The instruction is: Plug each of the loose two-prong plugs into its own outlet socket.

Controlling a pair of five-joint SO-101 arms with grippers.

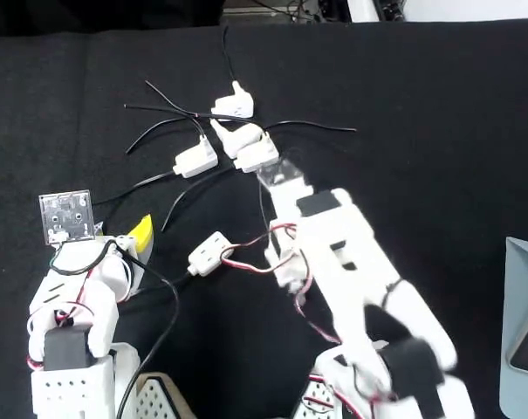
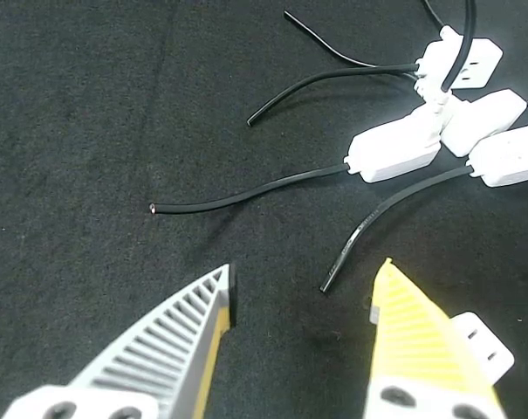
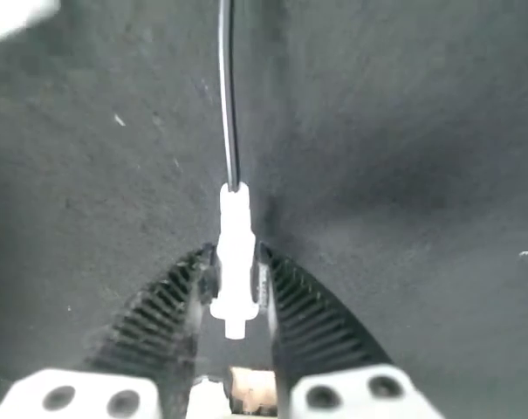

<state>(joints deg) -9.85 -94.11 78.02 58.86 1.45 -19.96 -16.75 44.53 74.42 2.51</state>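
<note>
White two-prong plug [image 3: 234, 218] is clamped by right gripper [image 3: 236, 262] beside white outlet cluster [image 1: 243, 138]; twisting under insertion force is judged possible.

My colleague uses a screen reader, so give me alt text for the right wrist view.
The right gripper is shut on a white plug, clamped between its two ribbed fingers. The plug's black cord runs straight away across the black tabletop.

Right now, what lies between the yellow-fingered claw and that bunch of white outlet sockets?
In the left wrist view, black cloth crossed by two loose black cable ends lies between the open left gripper and the outlet sockets.
</note>
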